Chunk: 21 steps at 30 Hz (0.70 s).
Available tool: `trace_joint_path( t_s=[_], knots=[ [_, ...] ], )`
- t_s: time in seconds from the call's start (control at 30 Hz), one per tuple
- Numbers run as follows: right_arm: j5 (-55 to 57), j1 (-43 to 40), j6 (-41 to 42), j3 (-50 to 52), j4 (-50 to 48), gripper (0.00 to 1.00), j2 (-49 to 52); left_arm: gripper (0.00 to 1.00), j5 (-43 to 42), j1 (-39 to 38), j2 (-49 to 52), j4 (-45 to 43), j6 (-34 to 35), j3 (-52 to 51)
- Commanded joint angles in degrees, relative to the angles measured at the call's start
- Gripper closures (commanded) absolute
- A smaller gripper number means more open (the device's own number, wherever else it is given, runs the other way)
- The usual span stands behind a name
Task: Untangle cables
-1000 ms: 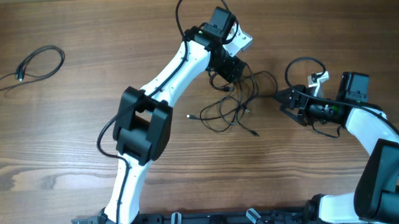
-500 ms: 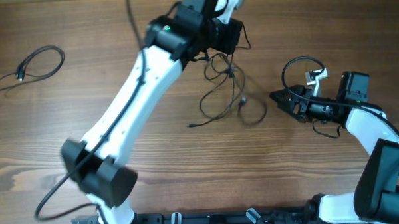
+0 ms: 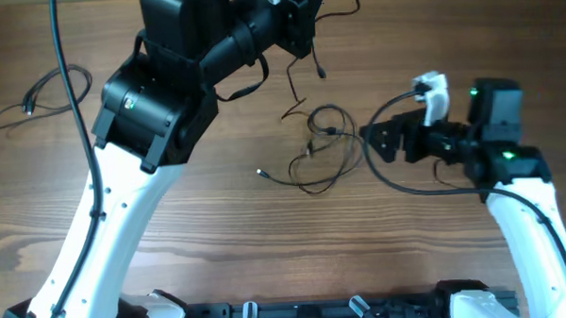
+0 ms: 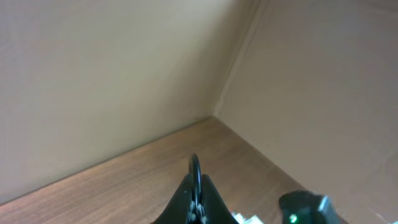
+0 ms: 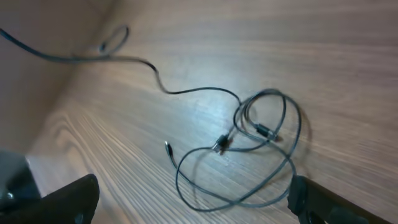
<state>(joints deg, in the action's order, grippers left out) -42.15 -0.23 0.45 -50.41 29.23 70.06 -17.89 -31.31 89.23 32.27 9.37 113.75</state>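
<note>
Your left claw (image 4: 194,190) grips a raised cable (image 4: 195,163); your right claw (image 3: 375,143), wide open and empty, faces loose cables (image 5: 261,143) on the surface (image 5: 348,56).

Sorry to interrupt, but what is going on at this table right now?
Two arms are untangling thin black cables. The left gripper, high above the table, has its jaws shut on one cable dangling below it. The rest lie in a loose tangle on the table, with the right gripper open beside them.
</note>
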Motion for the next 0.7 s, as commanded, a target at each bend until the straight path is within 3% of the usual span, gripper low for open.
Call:
trace_joint_path(
  t_s=[0.0, 0.13, 0.2, 0.33, 0.4, 0.57, 0.67],
  knots=[
    [7.3, 7.0, 5.1, -0.5, -5.7, 0.0, 3.5, 0.96, -0.5, 3.0, -5.8, -0.6, 0.6, 0.4],
    [0.7, 15.1, 4.3, -0.5, -20.4, 0.0, 9.1, 0.96, 0.4, 4.2, -9.7, 0.4, 0.5, 0.4],
    [-3.0, 18.6, 4.3, -0.5, -24.9, 0.0, 12.7, 0.96, 7.4, 4.2, -11.0, 2.6, 0.5, 0.4],
    [10.0, 19.7, 8.6, -0.5, -19.0, 0.0, 16.4, 0.96, 42.9, 9.0, -15.3, 9.0, -0.1, 0.4],
    [19.3, 19.7, 8.9, -0.5, -13.7, 0.0, 16.6, 0.96, 52.9, 18.7, -18.3, 11.0, -0.1, 0.4],
    [27.1, 19.7, 15.7, -0.5, -10.3, 0.0, 18.3, 0.96, 53.2, 41.0, -19.0, 17.0, 5.8, 0.4],
    [26.7, 19.7, 16.1, -0.5, -10.8, 0.0, 20.6, 0.96, 45.4, 50.2, -16.9, 20.4, 8.0, 0.4]
  ],
)
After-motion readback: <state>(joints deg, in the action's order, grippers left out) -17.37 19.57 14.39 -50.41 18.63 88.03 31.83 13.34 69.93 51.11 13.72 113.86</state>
